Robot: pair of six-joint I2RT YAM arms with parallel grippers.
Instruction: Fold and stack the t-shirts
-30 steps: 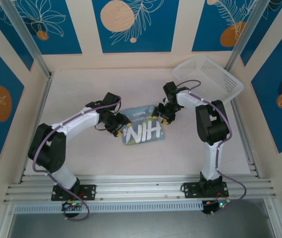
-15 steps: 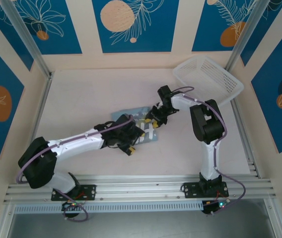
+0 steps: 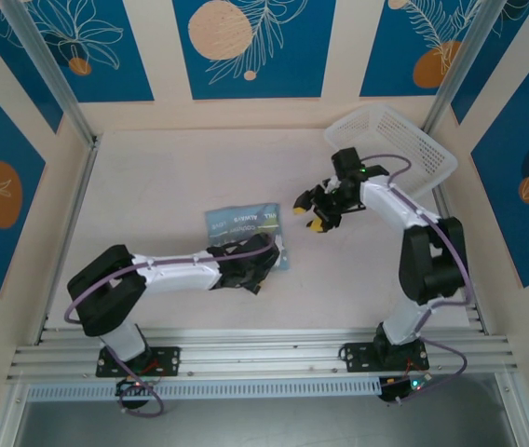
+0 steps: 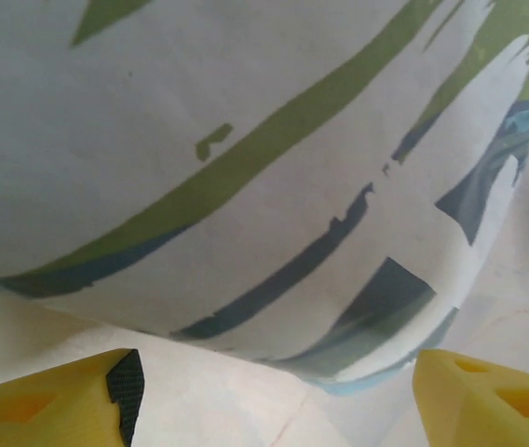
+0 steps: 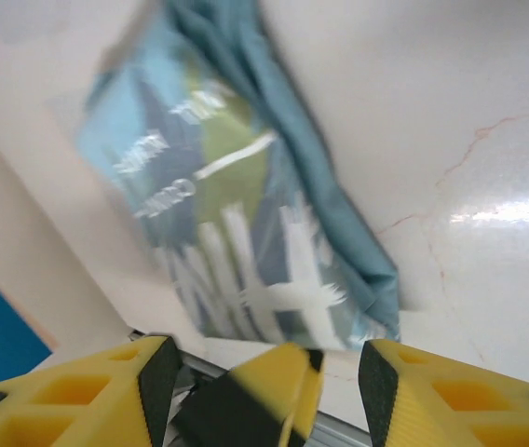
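T-shirt point(image 3: 241, 223), light sky-blue soft cotton, lies folded into a rough rectangle on the pale table point(image 3: 153, 186). Its printed front faces up, directly under and ahead of the left gripper point(image 3: 266, 259). The print mixes white block lettering with olive-green and dark blue brush strokes. In the right wrist view one large letter reads like an H, while the smaller lines of text are too blurred to read. In the left wrist view the fabric bulges smoothly just beyond that gripper's yellow plastic fingertips point(image 4: 50, 405), which stand wide apart with nothing between them. The right gripper point(image 3: 309, 210) hangs above the table, well clear of the shirt's far right corner. Its blocky yellow fingers point(image 5: 460, 400) are spread and empty. Behind the right gripper, a white perforated plastic basket point(image 3: 404, 140) sits tilted against the corner of the enclosure.
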